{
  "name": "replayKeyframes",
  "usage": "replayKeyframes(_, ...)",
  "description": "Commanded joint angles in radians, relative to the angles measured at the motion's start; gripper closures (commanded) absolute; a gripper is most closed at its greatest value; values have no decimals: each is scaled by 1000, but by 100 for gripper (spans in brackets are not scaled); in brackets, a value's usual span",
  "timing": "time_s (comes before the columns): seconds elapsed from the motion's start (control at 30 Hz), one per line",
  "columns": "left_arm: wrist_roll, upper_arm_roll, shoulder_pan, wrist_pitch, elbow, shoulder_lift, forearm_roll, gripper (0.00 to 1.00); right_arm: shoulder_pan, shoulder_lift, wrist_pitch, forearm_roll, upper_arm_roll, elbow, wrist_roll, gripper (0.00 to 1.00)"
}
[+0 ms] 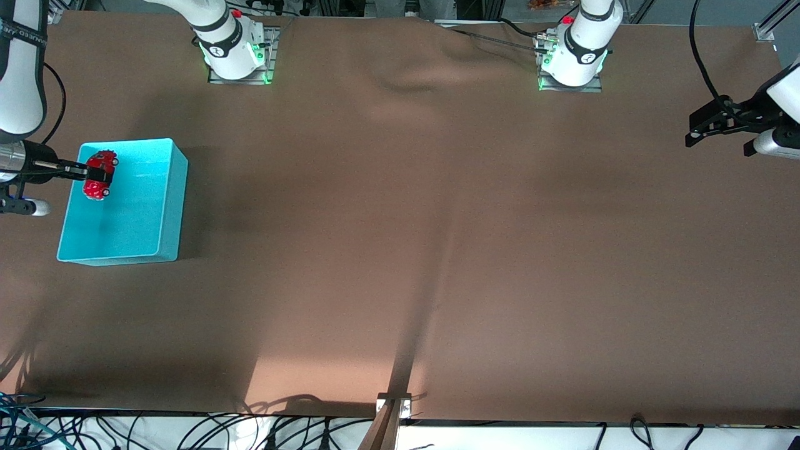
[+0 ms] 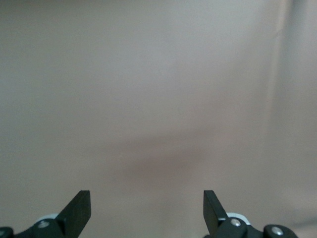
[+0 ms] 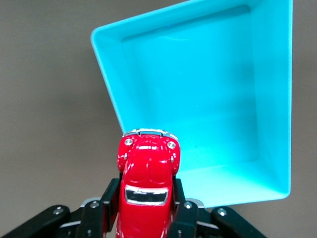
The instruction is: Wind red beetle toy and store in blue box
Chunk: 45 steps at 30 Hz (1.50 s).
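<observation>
The red beetle toy point(image 3: 147, 191) is clamped between the two black fingers point(image 3: 184, 218) of the right gripper point(image 1: 81, 170), which is held in the air over the blue box point(image 1: 159, 206), above the corner farthest from the front camera at the right arm's end of the table. In the right wrist view the toy's long axis is seen running straight out from between the fingers, its rounded bonnet with two small round headlights and a chrome bumper pointing away from the gripper toward the box's interior; the fingers are pressed against its two sides. In the front view the toy point(image 1: 100, 175) is seen side-on to the fingers, its length lying roughly along the line from the robots' bases toward the front camera. The toy's body is glossy, rounded and hard, with a dark window edged in silver. The box is a rectangular turquoise plastic bin with smooth plain walls, rounded corners and a flat bare floor, standing upright on the brown cloth-covered table point(image 1: 437, 250). The left gripper point(image 1: 712, 128) is held waiting at the left arm's end of the table, its black fingers point(image 2: 79, 210) spread apart with nothing between them, over bare cloth.
</observation>
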Motion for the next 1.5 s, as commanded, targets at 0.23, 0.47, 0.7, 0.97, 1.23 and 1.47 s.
replayKeyframes(0.23,-6,-2,8,-22,23,6,-20,0,-18,-5,109,57,-5,-116,367,88)
replayKeyframes(0.47,-6,-2,8,-22,23,4,-20,0,-4,45,197,58,1,-182,507,88)
replayKeyframes(0.7,-6,-2,8,-22,23,6,-20,0,-5,48,417,75,3,-352,518,88)
replayKeyframes(0.97,-8,-2,8,-22,23,4,-21,0,-18,56,437,80,3,-400,524,87)
replayKeyframes(1.23,-8,-2,8,-22,23,6,-21,0,-36,71,448,89,3,-408,523,44)
replayKeyframes(1.47,-9,-5,7,-22,24,4,-23,0,-36,88,449,104,3,-402,523,0)
